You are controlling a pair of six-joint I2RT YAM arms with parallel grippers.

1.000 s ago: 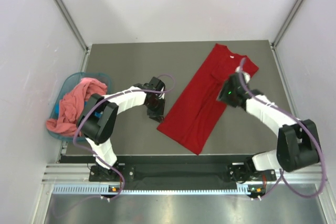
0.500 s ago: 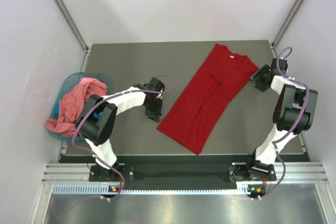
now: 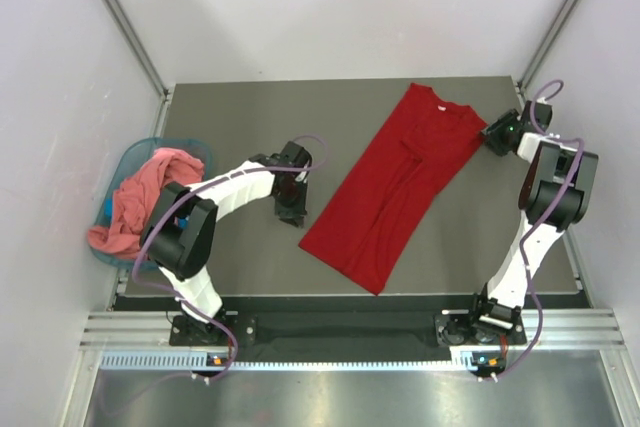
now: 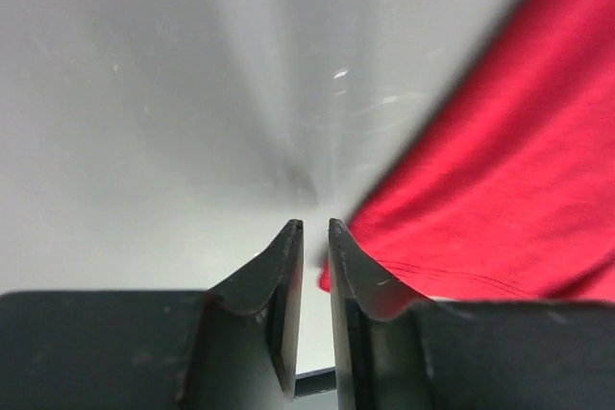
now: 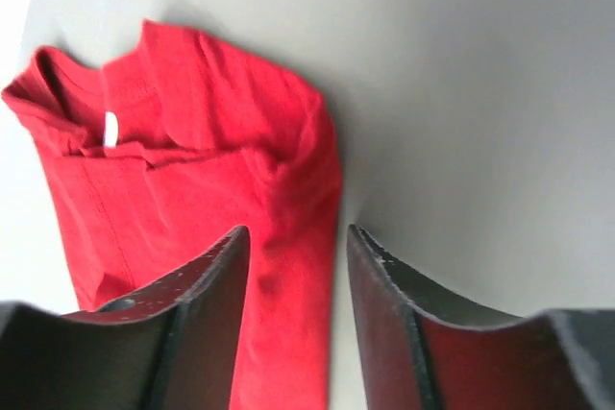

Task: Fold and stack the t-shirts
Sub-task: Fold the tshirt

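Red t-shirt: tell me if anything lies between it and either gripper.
Nothing visible does. Only bare table separates the left gripper from the red t-shirt at its lower left edge. The right gripper hangs open by its collar-end sleeve, nothing between.

Left arm (image 3: pixel 232 185), white shell with black joints: rises from its base, bends at the elbow, forearm runs out to the right. Left gripper (image 3: pixel 291 209), black, two-finger: points down; fingers (image 4: pixel 279 276) a narrow slit apart, nothing between. Right arm (image 3: pixel 552 197), same build: stretched far forward, wrist turned left. Right gripper (image 3: pixel 493 134), black, two-finger: aims leftward; fingers (image 5: pixel 202 285) well apart, nothing between.
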